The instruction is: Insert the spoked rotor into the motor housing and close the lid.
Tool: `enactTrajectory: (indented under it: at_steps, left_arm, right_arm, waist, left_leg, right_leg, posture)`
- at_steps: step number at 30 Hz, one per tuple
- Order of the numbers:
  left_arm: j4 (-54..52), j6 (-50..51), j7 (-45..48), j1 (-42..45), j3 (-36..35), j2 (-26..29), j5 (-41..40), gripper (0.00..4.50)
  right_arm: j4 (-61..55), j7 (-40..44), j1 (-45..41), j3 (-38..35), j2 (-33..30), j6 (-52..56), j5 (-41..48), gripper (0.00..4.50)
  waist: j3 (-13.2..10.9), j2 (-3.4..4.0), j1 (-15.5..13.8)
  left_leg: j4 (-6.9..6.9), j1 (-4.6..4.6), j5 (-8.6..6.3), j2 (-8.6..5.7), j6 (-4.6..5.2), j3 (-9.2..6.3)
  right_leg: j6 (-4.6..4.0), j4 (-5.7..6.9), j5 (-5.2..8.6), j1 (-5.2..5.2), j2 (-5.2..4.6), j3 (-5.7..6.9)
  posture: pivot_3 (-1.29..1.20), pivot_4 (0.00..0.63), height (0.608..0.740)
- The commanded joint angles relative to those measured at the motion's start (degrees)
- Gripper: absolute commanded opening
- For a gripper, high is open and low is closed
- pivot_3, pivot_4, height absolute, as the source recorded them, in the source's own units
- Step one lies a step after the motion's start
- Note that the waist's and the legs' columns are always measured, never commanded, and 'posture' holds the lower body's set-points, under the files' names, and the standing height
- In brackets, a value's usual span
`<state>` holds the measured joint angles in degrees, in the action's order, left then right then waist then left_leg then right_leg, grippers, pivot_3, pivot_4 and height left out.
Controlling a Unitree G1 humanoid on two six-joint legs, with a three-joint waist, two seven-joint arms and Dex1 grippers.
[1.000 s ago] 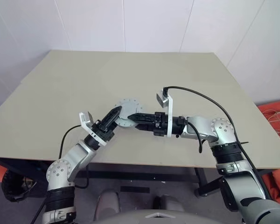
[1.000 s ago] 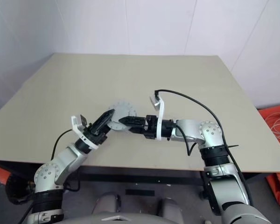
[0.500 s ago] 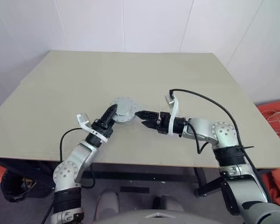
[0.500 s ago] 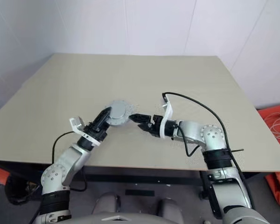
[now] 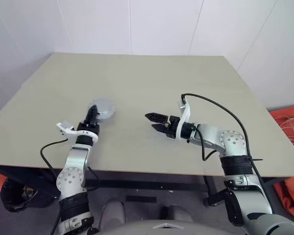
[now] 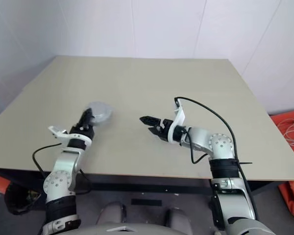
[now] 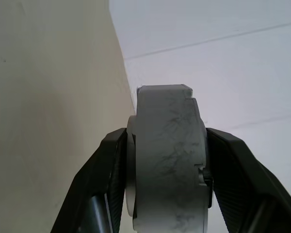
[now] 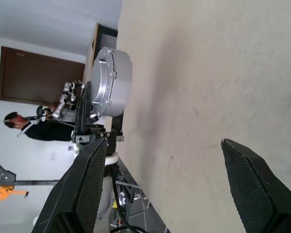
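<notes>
The closed housing (image 5: 102, 108), lid (image 8: 105, 82) shut, is gripped flat between the fingers of the left tool (image 5: 92, 116), raised above the desk (image 5: 137, 83). The right tool (image 5: 155, 121) hangs empty, fingers spread, well apart. The assembly appears finished; setting it down seems left.

Round grey metal motor housing (image 5: 102, 107) pinched in left pincer (image 5: 92, 114) above beige desk (image 5: 152, 83); right pincer (image 5: 155, 122) open, well apart.

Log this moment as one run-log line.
left gripper: shut on closed motor housing, held flat above table | right gripper: open, empty | lid: closed
</notes>
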<state>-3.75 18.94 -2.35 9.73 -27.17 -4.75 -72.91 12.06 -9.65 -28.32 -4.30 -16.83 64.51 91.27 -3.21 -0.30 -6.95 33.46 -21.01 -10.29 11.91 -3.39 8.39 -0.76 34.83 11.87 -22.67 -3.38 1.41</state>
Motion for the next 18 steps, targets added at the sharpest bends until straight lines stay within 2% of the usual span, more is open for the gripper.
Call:
enactTrajectory:
  at_steps: [1, 6, 18]
  left_arm:
    - [-0.02, -6.42, -3.50, 3.19, -2.91, -0.30, 3.40, 2.12]
    - [4.02, -9.30, -6.70, 5.49, -5.88, 1.00, 5.50, 2.12]
    - [6.81, -9.63, -11.80, 8.01, -6.57, 0.94, 8.51, 2.12]
  right_arm:
    - [-1.22, 0.76, -0.87, -1.78, 0.78, 0.93, -0.64, 4.23]
    - [-1.53, 0.78, -0.86, -2.50, 1.91, 1.67, -1.71, 4.23]
    - [-3.25, 0.01, -0.33, -4.14, 3.93, 2.62, -2.38, 4.23]
  waist:
    - [0.03, -0.05, 0.03]
    - [0.08, -0.18, -0.09]
    - [0.13, -0.35, -0.08]
  left_leg:
    - [0.00, -0.01, 0.00, 0.00, 0.00, 0.00]
    - [0.01, 0.02, 0.00, -0.01, 0.00, -0.03]
    - [0.37, -0.02, 0.00, 0.01, 0.01, -0.08]
  right_leg:
    - [0.00, 0.00, 0.00, 0.00, 0.00, 0.00]
    - [0.02, -0.02, -0.01, -0.05, -0.01, 0.02]
    - [0.07, 0.02, -0.11, -0.02, -0.04, 0.04]
  posture:
    - [0.00, 0.000, 0.740]
    - [0.00, 0.000, 0.740]
    - [0.00, 0.000, 0.740]
